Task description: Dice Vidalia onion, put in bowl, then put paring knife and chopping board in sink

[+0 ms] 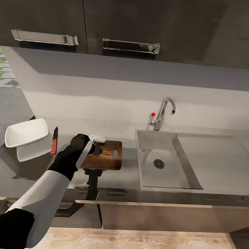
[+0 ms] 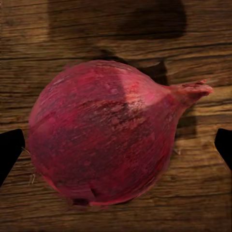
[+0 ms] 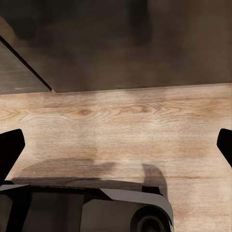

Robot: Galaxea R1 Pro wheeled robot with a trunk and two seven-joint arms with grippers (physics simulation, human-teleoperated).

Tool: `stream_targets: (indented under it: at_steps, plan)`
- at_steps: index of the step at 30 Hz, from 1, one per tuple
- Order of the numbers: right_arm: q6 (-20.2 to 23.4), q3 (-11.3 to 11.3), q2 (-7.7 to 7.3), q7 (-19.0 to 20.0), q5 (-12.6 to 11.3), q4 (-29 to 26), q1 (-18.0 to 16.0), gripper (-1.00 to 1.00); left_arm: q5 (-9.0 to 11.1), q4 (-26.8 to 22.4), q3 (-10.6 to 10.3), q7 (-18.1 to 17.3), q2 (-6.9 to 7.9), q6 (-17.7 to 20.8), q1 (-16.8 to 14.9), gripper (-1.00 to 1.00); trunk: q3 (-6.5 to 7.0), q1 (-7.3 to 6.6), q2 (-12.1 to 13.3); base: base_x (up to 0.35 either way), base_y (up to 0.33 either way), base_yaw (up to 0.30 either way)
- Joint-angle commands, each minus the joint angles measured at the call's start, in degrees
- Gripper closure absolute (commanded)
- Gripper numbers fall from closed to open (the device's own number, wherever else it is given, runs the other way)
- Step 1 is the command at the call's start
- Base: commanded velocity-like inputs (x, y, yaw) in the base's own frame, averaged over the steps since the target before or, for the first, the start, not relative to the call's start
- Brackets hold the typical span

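Note:
A dark red onion (image 2: 104, 135) with a papery tip lies on the dark wood chopping board (image 2: 116, 29). My left gripper (image 2: 116, 150) hangs open just above it, one black fingertip (image 2: 9, 152) on each side and neither pressing it. From the head, my left arm reaches over the board (image 1: 109, 155), and its wrist hides the onion. The red-handled paring knife (image 1: 54, 141) lies on the countertop (image 1: 82, 126) between the board and the white bowl (image 1: 25, 135). The sink (image 1: 162, 163) stands empty to the right. My right gripper (image 3: 116, 145) is open over the wood floor.
A chrome tap (image 1: 163, 113) with a red dot rises behind the sink, and the flat drainboard (image 1: 217, 157) lies to its right. Dark wall cabinets (image 1: 131, 21) hang above. In the right wrist view, the robot's base (image 3: 96, 208) sits on the pale floor below the cabinet fronts.

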Motion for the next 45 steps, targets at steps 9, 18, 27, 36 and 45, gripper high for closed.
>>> stream_targets:
  at_steps: [9, 18, 27, 36, 45]
  plan:
    - [-0.1, -0.5, 0.10, 0.4, 0.6, -0.1, 0.0, -1.00, 0.4, 0.0, -0.1, 0.4, 0.01, 0.2, 0.0, -1.00, -0.10, 0.04, -0.1, 0.000, 0.000, 0.000]
    - [-0.1, -0.4, 0.10, 0.4, 0.6, -0.1, 0.0, -1.00, 0.4, -0.6, -0.1, 0.4, 0.01, 0.2, 0.0, -1.00, -0.10, 0.04, -0.1, 0.000, 0.000, 0.000]
    - [-0.1, -0.4, 0.10, 0.4, 0.6, -0.1, 0.0, -1.00, 0.4, -10.6, 0.0, 0.4, 0.05, 0.5, 0.0, -1.00, -0.10, 0.04, -0.1, 0.000, 0.000, 0.000]
    - [-0.1, -0.4, 0.10, 0.4, 0.6, -0.1, 0.0, -1.00, 0.4, -11.3, -0.1, 0.4, 0.10, 0.6, 0.0, -1.00, -0.10, 0.04, -0.1, 0.000, 0.000, 0.000]
    - [-0.1, -0.4, 0.10, 0.4, 0.6, -0.1, 0.0, -1.00, 0.4, -9.4, -0.1, 0.4, 0.08, 0.6, 0.0, -1.00, -0.10, 0.04, -0.1, -0.148, 0.000, 0.000]
